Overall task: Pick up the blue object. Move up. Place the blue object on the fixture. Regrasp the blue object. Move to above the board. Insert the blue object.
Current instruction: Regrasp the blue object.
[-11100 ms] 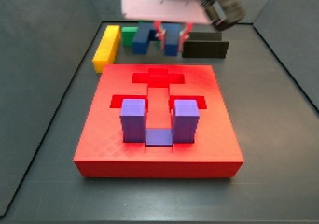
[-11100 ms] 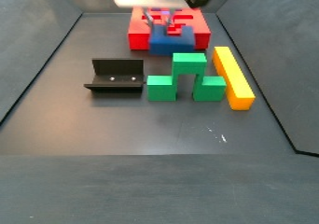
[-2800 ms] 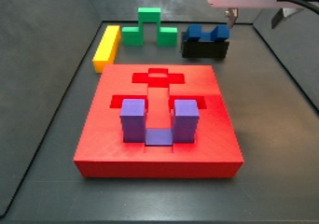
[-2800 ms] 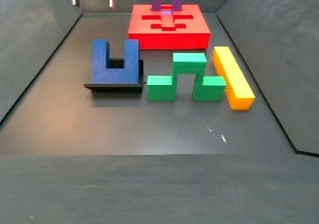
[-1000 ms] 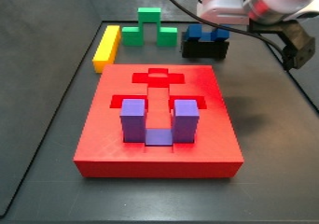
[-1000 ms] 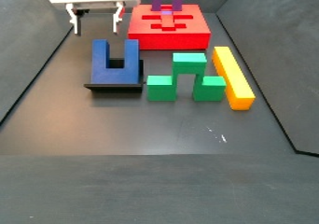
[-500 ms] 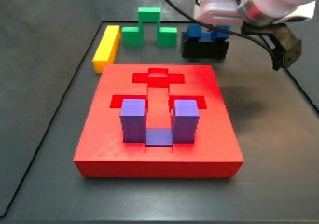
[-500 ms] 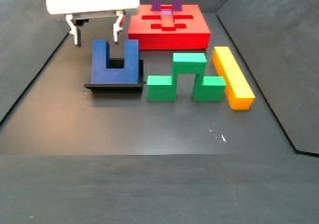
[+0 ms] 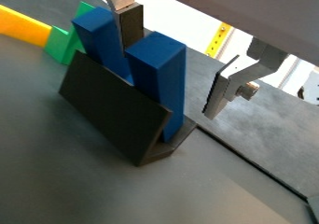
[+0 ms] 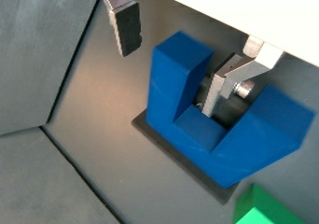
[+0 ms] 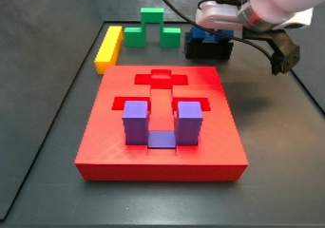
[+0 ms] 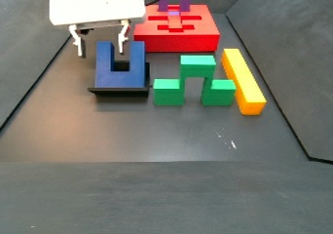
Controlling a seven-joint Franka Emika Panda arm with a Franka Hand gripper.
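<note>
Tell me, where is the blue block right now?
The blue block rests on the black fixture, beside the green block and just off the red board. The open end effector straddles one prong.

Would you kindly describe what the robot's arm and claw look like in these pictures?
The claw, near the small solid-blue U-shaped block on the low black fixture, has a boxy white body. In a wrist view its fingers are flat silver plates with dark pads. In a side view, the arm is rounded and white, with a black cable looping beside it.
</note>
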